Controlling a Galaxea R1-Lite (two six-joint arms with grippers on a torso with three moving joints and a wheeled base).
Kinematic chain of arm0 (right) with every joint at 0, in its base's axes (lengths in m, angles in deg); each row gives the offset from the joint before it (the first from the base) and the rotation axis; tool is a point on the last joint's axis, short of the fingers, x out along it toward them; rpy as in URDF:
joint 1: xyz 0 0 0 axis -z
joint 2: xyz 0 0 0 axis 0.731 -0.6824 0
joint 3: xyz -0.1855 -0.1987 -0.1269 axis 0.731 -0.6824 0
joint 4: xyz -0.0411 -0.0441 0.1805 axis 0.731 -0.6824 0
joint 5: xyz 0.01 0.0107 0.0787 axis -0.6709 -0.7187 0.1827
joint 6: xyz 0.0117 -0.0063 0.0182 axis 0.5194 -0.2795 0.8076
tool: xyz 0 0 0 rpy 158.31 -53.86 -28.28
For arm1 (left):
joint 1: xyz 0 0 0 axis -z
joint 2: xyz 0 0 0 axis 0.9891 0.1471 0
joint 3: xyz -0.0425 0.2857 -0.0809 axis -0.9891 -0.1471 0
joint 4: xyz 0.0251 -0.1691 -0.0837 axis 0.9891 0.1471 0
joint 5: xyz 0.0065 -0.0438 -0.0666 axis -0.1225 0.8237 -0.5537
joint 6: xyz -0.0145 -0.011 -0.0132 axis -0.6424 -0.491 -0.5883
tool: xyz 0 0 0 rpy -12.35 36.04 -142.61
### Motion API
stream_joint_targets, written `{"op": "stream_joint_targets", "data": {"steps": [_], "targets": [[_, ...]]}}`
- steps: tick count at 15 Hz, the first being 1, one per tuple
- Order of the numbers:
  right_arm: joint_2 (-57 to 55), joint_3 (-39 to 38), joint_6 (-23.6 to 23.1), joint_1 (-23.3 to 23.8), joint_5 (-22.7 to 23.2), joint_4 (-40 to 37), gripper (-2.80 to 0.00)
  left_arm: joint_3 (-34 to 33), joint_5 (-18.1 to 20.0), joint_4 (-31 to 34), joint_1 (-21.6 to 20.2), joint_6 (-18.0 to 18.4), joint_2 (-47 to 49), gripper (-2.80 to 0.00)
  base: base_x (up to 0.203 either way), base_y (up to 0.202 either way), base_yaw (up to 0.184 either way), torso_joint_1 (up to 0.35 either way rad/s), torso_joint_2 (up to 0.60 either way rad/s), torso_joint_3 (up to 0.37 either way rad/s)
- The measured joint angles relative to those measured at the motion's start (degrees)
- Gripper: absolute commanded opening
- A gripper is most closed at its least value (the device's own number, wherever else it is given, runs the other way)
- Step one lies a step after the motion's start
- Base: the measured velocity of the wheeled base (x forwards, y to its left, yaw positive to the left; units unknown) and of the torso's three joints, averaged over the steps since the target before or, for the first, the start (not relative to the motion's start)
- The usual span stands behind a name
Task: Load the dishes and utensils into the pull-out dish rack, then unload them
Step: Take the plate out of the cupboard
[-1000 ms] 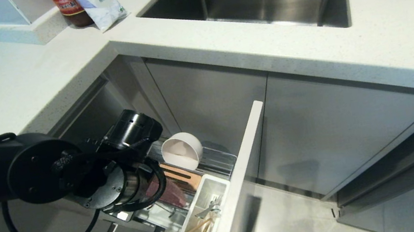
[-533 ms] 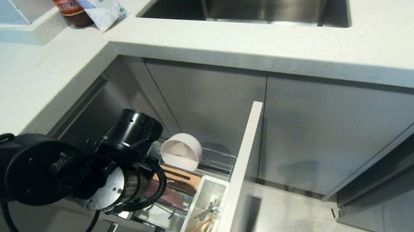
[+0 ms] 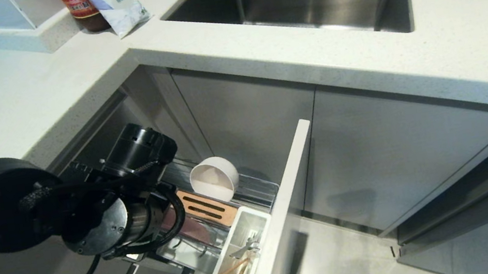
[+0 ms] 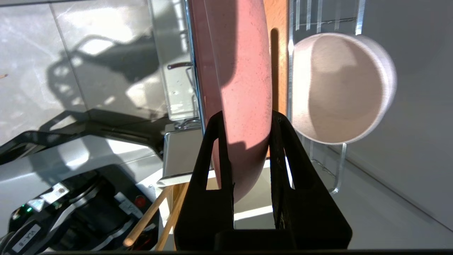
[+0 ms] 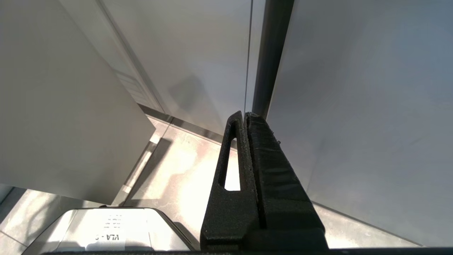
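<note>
Now, change: left end effector (image 4: pixel 244 122) has closed onto the pink plate (image 4: pixel 233 71) rim, arm easing back.
Plate location: upright in the pull-out dish rack (image 3: pixel 252 189), beside the bowl (image 3: pixel 214 178).
Meaning: unloading probably begins.
Right end effector (image 5: pixel 245 115): together, idle.

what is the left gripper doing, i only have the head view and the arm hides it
Observer: The left gripper is shut on the pink plate, one finger on each face of its rim.
Operator: is the plate upright
Observer: Yes, on edge beside the wooden strip, with the bowl on the strip's other side.
Operator: and the right gripper
Observer: The right gripper is shut on nothing, parked by the cabinet fronts.
</note>
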Motion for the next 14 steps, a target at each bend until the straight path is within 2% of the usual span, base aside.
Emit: {"op": "stream_joint_targets", "data": {"steps": [3, 11, 14], "targets": [[0.00, 0.00, 0.00, 0.00, -0.02, 0.00, -2.80, 0.00, -1.90, 0.84, 1.29, 0.09, -2.42, -2.80, 0.000, 0.000, 0.000, 0.000, 0.00, 0.000], [0.00, 0.00, -0.02, 0.00, -0.02, -0.05, -2.80, 0.74, -2.21, 7.57, 7.68, 0.21, -12.55, -2.80, 0.000, 0.000, 0.000, 0.000, 0.00, 0.000], [0.00, 0.00, 0.00, 0.00, -0.02, 0.00, -2.80, 1.16, -2.51, 7.75, 10.11, 3.36, -18.24, -2.80, 0.000, 0.000, 0.000, 0.000, 0.00, 0.000]]}}
